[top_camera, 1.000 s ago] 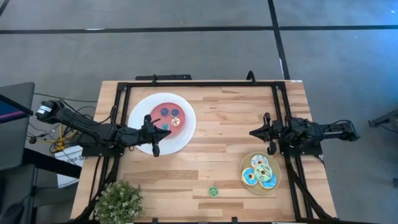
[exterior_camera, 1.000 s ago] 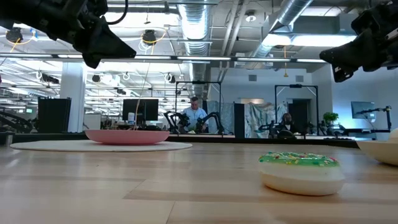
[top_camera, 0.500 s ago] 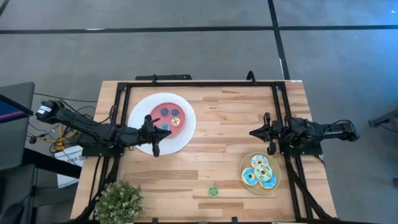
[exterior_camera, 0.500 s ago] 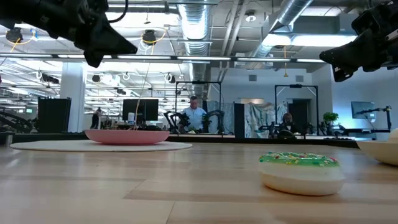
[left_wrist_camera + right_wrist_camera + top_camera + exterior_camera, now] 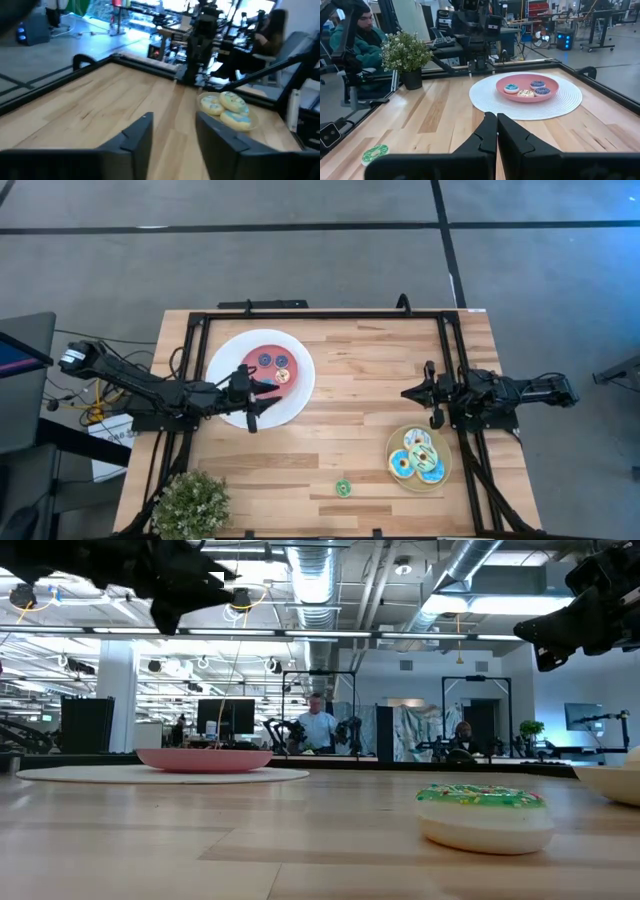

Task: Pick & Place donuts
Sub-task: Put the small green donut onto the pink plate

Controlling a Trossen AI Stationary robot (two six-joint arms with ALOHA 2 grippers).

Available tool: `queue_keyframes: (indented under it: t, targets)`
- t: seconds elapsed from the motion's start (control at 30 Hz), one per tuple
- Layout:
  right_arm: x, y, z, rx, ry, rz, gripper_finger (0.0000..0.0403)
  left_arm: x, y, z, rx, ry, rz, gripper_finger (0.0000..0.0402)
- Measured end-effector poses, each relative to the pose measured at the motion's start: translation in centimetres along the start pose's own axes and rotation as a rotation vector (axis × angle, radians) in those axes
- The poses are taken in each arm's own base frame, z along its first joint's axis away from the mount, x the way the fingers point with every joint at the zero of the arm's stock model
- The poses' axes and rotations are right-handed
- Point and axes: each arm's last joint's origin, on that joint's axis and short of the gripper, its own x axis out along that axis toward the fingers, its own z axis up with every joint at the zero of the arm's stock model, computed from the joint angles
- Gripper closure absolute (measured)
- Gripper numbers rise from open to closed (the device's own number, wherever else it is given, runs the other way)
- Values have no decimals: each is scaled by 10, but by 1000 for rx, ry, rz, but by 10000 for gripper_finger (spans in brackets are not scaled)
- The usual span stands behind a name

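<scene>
Several coin-sized donuts, purple [image 5: 265, 360], tan [image 5: 525, 93] and teal [image 5: 511, 88], lie in the pink centre of the big white plate [image 5: 300, 395]. Four larger iced donuts [image 5: 417, 456] rest on the round tan plate [image 5: 443, 477]. One small green donut [image 5: 343, 488] lies flat on the bare wood near the table's near edge. My left gripper [image 5: 258, 400] hovers open above the white plate's near-left part, holding nothing. My right gripper [image 5: 408, 393] hangs shut above the table, just beyond the tan plate's far side.
A potted plant [image 5: 190, 502] stands at the near-left corner. Black rails [image 5: 330, 313] frame the table. Bare wood stretches between the two plates. People sit and stand in the room beyond the table.
My left gripper has drifted a little toward the table's right over the white plate and has risen, as the low view shows. The right arm and all donuts have kept still.
</scene>
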Motion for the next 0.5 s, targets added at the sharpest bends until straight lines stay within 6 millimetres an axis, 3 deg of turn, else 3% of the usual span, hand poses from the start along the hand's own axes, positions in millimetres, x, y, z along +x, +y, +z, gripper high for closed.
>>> queue_keyframes:
  t: [0.2, 0.37, 0.5]
  targets:
    - [0, 0, 0, 0, 0, 0, 399, 27, -19, -6, 26, 14, -89, 188]
    - [0, 0, 0, 0, -1, 0, 399, 76, -58, -7, 179, 107, -159, 180]
    - [0, 0, 0, 0, -1, 0, 399, 119, -95, -6, 306, 320, -198, 184]
